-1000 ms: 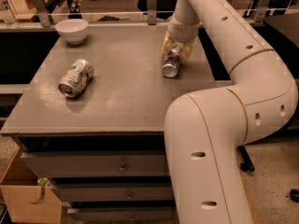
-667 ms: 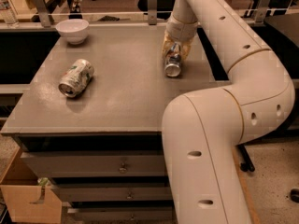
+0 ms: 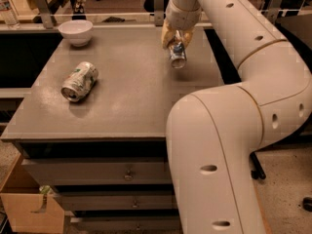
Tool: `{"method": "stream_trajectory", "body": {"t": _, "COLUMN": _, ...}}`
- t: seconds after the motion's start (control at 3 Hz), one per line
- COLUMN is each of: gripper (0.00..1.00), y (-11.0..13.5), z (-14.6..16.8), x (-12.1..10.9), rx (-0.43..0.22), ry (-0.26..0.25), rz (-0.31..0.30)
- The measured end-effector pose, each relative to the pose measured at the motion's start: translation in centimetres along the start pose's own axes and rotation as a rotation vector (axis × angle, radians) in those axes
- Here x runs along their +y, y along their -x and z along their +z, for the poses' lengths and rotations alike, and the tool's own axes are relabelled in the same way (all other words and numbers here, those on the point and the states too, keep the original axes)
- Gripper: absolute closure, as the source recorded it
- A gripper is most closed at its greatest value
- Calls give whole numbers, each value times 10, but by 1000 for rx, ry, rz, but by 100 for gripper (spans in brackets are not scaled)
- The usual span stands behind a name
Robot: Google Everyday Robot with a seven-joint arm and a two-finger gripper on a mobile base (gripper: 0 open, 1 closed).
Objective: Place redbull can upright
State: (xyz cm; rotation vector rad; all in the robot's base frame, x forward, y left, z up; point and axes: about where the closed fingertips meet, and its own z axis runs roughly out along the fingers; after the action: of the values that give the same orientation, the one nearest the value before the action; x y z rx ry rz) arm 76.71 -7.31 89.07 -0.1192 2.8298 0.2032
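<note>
One great white arm [image 3: 219,145] fills the right half of the view, bending up from the near corner and reaching over to the far side of the grey tabletop [image 3: 131,99], so that its end comes down from above. Under the tabletop is a stack of drawers [image 3: 112,172], and at the lower left stands an open cardboard box [image 3: 29,211] on the floor; neither bears on the job.

Near the far left corner sits a white bowl [image 3: 75,31], upright and well apart from the work. Closer, on the left, a fat silver can with a green-and-white label [image 3: 79,81] lies on its side, untouched and not the one wanted.

At the arm's end the tool [image 3: 178,44] hangs over the far right of the tabletop, clenched around the redbull can [image 3: 178,56]. It grips the upper part and leaves the lower end free to meet the surface. The can is tilted, with its silver end turned toward the camera, so it is not yet upright. That end hangs clear above the tabletop. To my judgement, the wrist must bring the can vertical before it is set down and let go.
</note>
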Motion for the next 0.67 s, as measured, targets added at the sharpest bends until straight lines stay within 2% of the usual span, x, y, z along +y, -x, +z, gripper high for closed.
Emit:
{"method": "stream_trajectory", "body": {"t": 0.33, "gripper": 100, "y": 6, "z": -30, "x": 22, "rx": -96, "ry": 26, "rz": -215}}
{"method": "stream_trajectory", "body": {"t": 0.67, "gripper": 100, "y": -6, "z": -57, "x": 40, "rx": -221, "ry": 109, "rz": -424}}
